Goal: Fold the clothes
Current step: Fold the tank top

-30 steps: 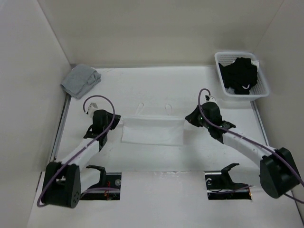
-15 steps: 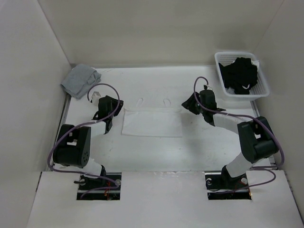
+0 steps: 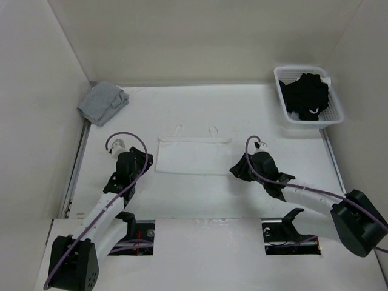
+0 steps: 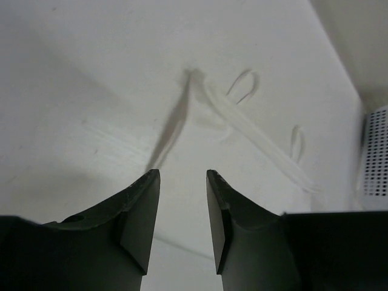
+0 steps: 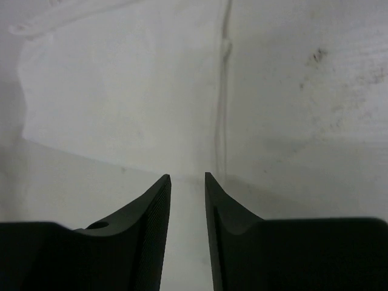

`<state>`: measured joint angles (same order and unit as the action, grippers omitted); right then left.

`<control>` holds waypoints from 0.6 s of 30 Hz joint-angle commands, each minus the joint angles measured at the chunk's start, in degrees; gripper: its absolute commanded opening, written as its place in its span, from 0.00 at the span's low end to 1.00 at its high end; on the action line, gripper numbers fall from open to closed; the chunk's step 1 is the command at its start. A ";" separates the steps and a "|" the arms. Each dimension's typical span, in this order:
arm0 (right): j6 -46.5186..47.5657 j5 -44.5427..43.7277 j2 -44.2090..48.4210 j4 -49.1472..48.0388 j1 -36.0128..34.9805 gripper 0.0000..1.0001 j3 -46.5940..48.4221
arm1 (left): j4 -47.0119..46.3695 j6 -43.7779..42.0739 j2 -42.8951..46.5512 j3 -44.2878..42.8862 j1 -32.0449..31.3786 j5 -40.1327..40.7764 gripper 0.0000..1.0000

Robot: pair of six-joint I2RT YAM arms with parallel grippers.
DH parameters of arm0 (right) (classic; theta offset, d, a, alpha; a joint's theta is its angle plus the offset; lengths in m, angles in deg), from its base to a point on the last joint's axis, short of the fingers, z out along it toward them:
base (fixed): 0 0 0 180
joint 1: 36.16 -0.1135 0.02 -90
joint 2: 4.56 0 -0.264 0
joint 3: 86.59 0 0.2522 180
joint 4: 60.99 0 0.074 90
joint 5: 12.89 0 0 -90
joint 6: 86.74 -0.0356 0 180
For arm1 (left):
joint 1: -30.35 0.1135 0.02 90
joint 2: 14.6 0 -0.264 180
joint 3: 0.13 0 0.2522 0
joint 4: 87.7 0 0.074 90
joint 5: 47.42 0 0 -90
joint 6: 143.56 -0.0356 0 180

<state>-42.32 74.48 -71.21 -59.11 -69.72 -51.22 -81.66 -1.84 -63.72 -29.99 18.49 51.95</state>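
One white camisole (image 3: pixel 194 156) lies flat as a rectangle in the middle of the worktop (image 3: pixel 200 197), its two loop straps (image 3: pixel 180 127) at the far edge. Two hands flank its near corners: the left hand (image 3: pixel 147 162) just beside one, the right hand (image 3: pixel 238 171) just off the other, both released, nothing between their fingers. One grey cloth bundle (image 3: pixel 103 103) sits far left, one basket (image 3: pixel 280 79) of black garments (image 3: pixel 306 94) far right

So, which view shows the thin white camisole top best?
Top external: the whole thin white camisole top lies flat, both straps visible. Left wrist shows it obliquely, straps included; right wrist shows only part, near one edge.
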 commanded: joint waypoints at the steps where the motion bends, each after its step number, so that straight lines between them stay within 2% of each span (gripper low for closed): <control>1: -1.87 -4.22 3.28 2.03 -2.69 0.40 -2.18 | 12.03 -2.68 3.24 1.59 -0.14 -0.92 0.37; 3: -2.67 -4.31 3.72 1.95 -2.95 0.44 -2.79 | 12.21 -2.42 2.55 1.95 -0.49 -2.24 0.37; 6: -2.93 -2.91 1.89 1.42 -2.87 0.45 -2.10 | 9.84 -2.59 -1.05 2.30 -0.84 -3.30 0.38; 11: -3.55 -3.52 -2.51 1.07 -3.04 0.40 -0.60 | 6.24 -2.51 -5.89 2.91 -1.02 -5.93 0.38; 18: -4.25 -3.69 -3.57 -0.08 -3.04 0.39 -0.95 | 5.62 -2.42 -5.37 3.53 -0.40 -7.08 0.37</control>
<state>-45.91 71.94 -74.07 -57.40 -72.25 -53.62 -74.69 -3.61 -69.63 -27.35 17.88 46.57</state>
